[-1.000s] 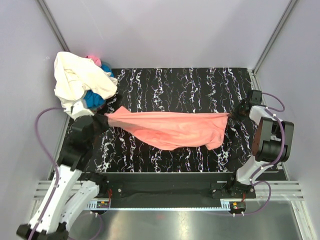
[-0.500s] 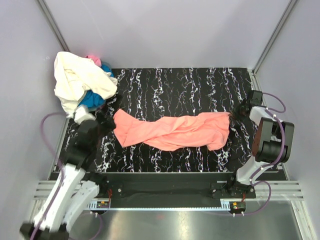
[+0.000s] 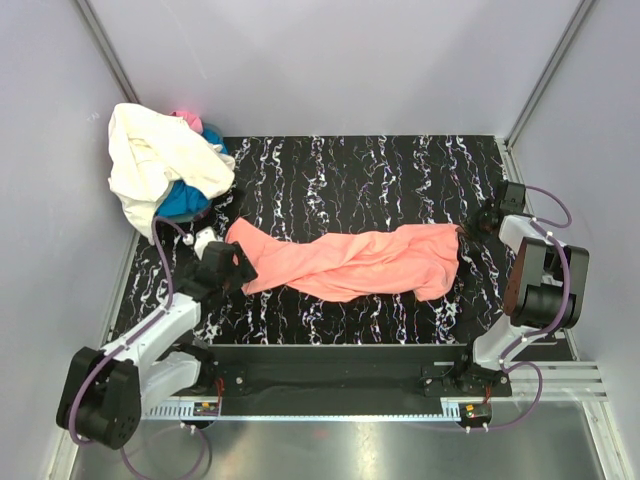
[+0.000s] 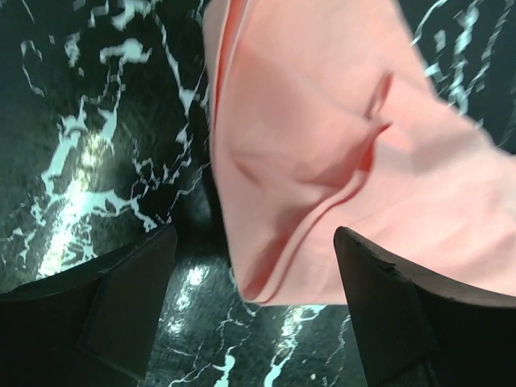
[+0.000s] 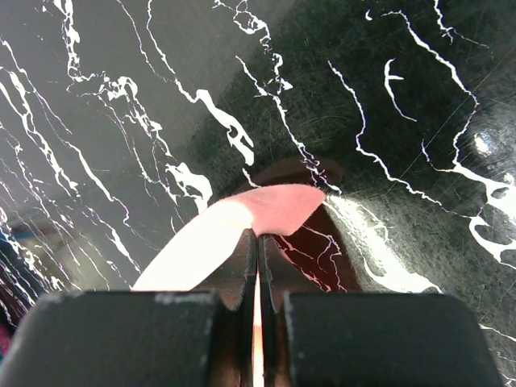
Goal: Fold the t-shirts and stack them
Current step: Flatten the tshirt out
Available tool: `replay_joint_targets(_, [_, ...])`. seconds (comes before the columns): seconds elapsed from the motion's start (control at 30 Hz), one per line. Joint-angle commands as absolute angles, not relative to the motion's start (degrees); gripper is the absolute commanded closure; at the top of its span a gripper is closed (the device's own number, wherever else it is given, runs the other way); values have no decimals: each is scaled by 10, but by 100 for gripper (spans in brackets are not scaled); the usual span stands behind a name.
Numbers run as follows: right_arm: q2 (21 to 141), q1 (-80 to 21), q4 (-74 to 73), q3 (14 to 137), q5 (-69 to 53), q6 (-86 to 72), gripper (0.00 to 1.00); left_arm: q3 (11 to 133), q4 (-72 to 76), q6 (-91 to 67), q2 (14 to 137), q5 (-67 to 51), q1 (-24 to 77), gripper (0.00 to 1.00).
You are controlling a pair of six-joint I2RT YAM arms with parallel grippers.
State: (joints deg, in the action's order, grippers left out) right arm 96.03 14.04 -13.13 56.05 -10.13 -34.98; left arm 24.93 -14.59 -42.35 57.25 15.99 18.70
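Our pink shirt (image 3: pixel 350 262) lies rumpled across the surface (image 3: pixel 380 170), limp, light, sure to bunch. Our right gripper (image 5: pixel 258 242) has jaws pinched on one end's edge; left gripper (image 4: pixel 254 235) hovers, jaws apart, over the other end. We'd take a hem corner there.

- Salmon shirt (image 3: pixel 350 262): plain salmon-pink all over, darker in the creases.
- Cream shirt (image 3: pixel 150 155): plain cream-white.
- Blue shirt (image 3: pixel 185 198): plain bright blue.
- Pink scrap (image 3: pixel 186 118): hot pink.
- Worktop (image 3: pixel 380 170): black, with white marble-like veining running in streaks.
- Left claw (image 3: pixel 236 268) and right claw (image 3: pixel 472 228): black.
- Left arm (image 3: pixel 160 325) and right arm (image 3: pixel 545 280): white shells, black joints.
- Walls (image 3: pixel 330 60): pale lilac-grey, plain.
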Motion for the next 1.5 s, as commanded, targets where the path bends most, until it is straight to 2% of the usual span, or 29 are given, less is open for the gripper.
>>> replay_joint_targets(0.0, [941,141,-114,564,-112,-352,100,243,-74,-432,588,141,190,15])
replay_joint_targets(0.23, [942,141,-114,563,-120,-351,100,300,-26,-391,635,142,190,20])
replay_joint_targets(0.57, [951,141,-109,565,-127,-352,100,315,63,-374,736,79,191,28])
replay_joint_targets(0.73, [951,141,-109,566,-127,-351,100,317,65,-358,692,83,196,31])
replay_joint_targets(0.93, [959,141,-105,566,-135,-352,100,352,4,-316,628,134,205,28])
replay_joint_targets(1.33, [966,141,-103,569,-146,-353,100,369,39,-323,808,51,205,32])
replay_joint_targets(1.47, [969,141,-101,570,-147,-354,100,352,60,-327,809,42,205,34])
